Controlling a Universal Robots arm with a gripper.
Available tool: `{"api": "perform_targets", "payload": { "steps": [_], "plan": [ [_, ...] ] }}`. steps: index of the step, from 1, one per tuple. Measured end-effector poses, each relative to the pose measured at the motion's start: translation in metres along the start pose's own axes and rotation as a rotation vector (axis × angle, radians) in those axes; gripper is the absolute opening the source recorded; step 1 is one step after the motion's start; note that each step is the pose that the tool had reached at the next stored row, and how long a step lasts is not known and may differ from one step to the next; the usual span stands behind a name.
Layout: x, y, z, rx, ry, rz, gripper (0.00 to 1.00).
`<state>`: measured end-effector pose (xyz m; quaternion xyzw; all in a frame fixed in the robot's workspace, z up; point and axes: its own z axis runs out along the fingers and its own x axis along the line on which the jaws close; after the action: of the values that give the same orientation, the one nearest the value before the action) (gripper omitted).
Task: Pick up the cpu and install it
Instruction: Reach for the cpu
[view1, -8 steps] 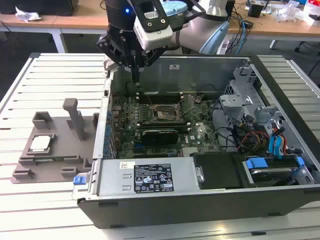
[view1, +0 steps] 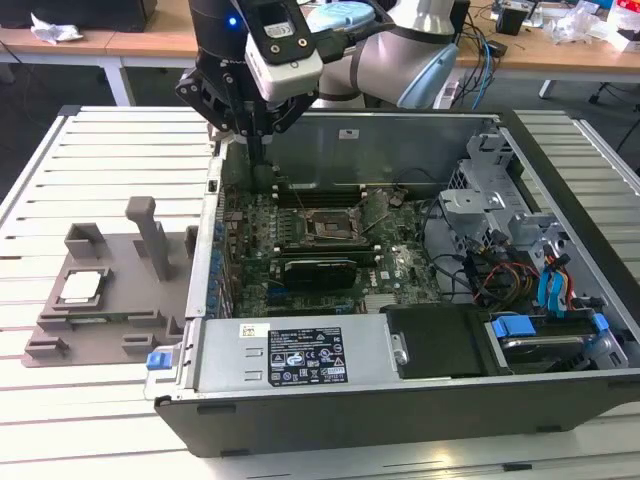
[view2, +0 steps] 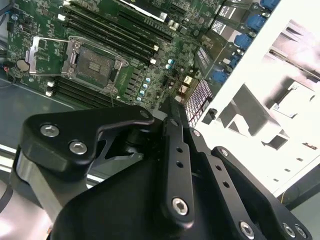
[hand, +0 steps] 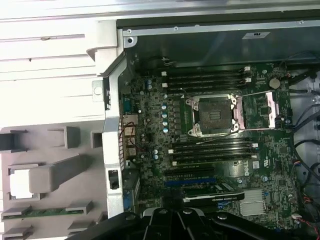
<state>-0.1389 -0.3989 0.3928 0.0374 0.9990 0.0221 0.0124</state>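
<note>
Exterior view: the surface (view1: 80, 425) carries a computer case (view1: 560, 400). Over its motherboard (view1: 390, 270), toward 11 o'clock, hangs the pincer (view1: 260, 172), pressed together and empty. At the case's 9 o'clock, a holder block (view1: 110, 310) cradles the cpu (view1: 80, 287). Descending here could strike components.

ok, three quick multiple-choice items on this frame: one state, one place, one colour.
1. The socket is:
A. holding a chip
B. empty
C. under a cooler

2. The cpu lies:
A. on the holder block, at the exterior view's left of the computer case
B. in the socket
C. on the bare table

3. The holder block is:
A. blue
B. green
C. grey

Answers:
1 B, the dark middle inside its metal frame is bare.
2 A, the pale silver square sits in a recess of the block, outside the case.
3 C, it is plain grey all over.
</note>
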Motion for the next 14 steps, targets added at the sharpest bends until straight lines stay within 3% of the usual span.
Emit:
{"api": "perform_targets", "payload": {
  "steps": [11, 14],
  "plan": [
    [0.0125, -0.0009, 0.0003, 0.0033, -0.0004, 0.0, 0.11],
    [0.021, -0.0016, 0.0002, 0.0034, -0.0003, 0.0, 0.11]
  ]
}}
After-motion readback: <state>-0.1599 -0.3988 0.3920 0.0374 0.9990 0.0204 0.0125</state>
